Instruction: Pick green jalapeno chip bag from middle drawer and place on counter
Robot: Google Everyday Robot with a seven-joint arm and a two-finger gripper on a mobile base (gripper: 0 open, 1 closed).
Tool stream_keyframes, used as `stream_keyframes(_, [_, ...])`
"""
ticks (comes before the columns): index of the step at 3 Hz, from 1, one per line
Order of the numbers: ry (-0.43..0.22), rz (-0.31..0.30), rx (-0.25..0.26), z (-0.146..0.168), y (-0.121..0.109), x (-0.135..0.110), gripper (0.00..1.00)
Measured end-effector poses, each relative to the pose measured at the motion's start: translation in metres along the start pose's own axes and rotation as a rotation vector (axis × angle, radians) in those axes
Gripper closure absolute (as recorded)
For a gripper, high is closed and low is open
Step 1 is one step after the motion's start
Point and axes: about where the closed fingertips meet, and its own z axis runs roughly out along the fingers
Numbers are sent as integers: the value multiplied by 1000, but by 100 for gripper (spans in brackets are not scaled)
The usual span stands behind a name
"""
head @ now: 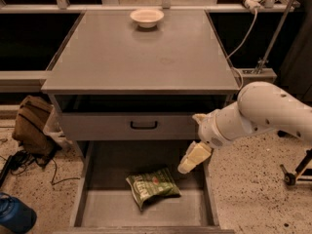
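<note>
Hovering jaws, open; bag (152,186) near, lower left; drawer (210,201) wall just right. Risks: clipping wall; pinching only crinkled edge, bag slipping.

Dim overhead light; jaws over shadowed drawer (105,209).

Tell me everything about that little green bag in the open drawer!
The small crinkled green jalapeno chip bag has pale lettering, a small red mark and a whitish edge, and looks like thin plastic film. It lies flat, turned askew, on the plain grey floor of the open middle drawer, near its centre. The robot's cream gripper hangs above it, nearer the drawer's side wall, seemingly not touching it.
</note>
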Motion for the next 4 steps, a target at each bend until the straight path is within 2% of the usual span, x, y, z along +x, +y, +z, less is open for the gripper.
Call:
stream_keyframes(1, [0,0,0,0,0,0,0])
stream_keyframes(2, [-20,-5,-16,19,5,-2,0])
stream_keyframes(3, [-105,10,-77,79,24,-1,0])
stream_keyframes(4, [-193,60,-129,158,42,12,0])
